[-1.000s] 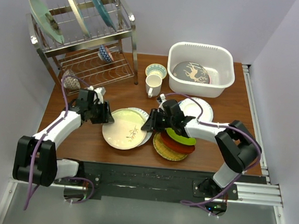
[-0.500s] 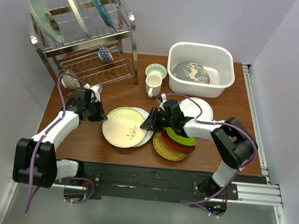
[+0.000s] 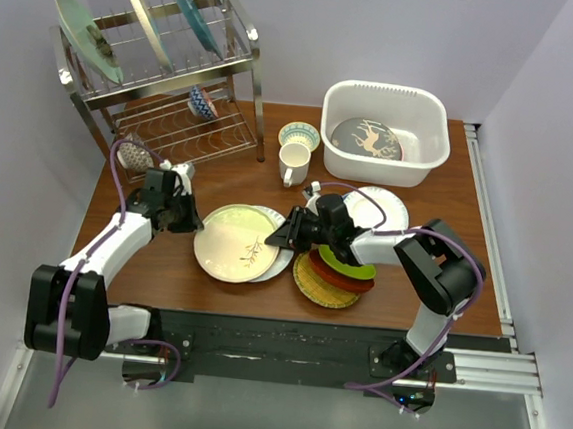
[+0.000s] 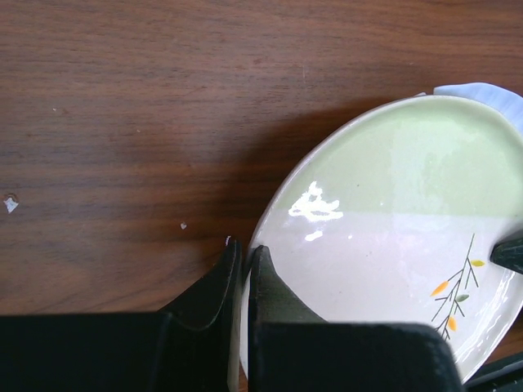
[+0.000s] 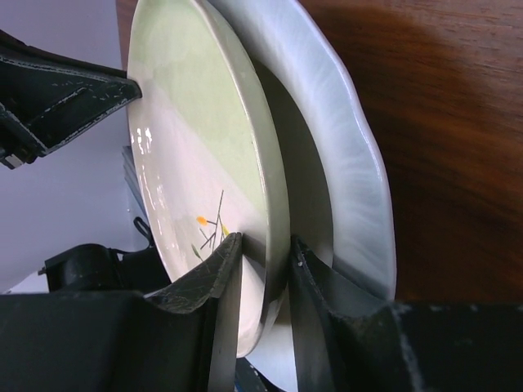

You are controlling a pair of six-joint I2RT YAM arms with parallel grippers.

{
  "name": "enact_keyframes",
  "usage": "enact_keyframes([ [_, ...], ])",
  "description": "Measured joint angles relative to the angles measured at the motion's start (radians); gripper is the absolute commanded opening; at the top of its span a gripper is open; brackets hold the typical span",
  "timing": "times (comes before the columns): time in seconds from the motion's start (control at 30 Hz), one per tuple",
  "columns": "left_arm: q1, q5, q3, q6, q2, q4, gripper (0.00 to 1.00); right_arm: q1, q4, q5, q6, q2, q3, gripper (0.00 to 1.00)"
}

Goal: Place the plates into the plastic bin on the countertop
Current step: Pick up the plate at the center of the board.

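A cream plate with a twig (image 3: pixel 232 242) (image 4: pixel 392 204) (image 5: pixel 196 147) sits mid-countertop (image 3: pixel 219 184), overlapping a white scalloped plate (image 3: pixel 280 264) (image 5: pixel 343 163). My left gripper (image 3: pixel 193 222) (image 4: pixel 245 247) is shut on its left rim, which casts a shadow on the wood. My right gripper (image 3: pixel 269 238) (image 5: pixel 265 238) is shut on the opposite rim, one finger on each face, with a gap to the white plate. Under the right arm lies a stack of lime green (image 3: pixel 347 263), red (image 3: pixel 341 278) and yellow woven (image 3: pixel 325 290) plates. The plastic bin (image 3: pixel 443 123) at back right holds a dark deer plate (image 3: pixel 366 138).
A white mug (image 3: pixel 293 163) and a small patterned bowl (image 3: pixel 299 134) stand between the cream plate and the bin. The wire dish rack (image 3: pixel 167 94) fills the back left, with plates on edge. Another white plate (image 3: pixel 382 208) lies behind the right forearm.
My left gripper has shut and drawn a little to the left at the plate's rim. The right gripper has slid left and narrowed on the cream plate, which shifted slightly left.
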Motion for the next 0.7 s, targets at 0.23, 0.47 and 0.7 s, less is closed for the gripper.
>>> enact_keyframes([
  [0.23,0.0,-0.002,0.0,0.0,0.0,0.0,0.2,0.0,-0.002,0.001,-0.001,-0.002,-0.001,0.0],
  [0.47,-0.014,0.031,0.0,-0.019,-0.006,-0.013,0.82,0.025,-0.043,-0.006,-0.028,-0.048,0.006,0.0],
  [0.7,-0.021,0.051,0.0,-0.036,-0.053,-0.014,0.94,0.042,-0.101,-0.014,-0.065,-0.083,0.056,0.0],
])
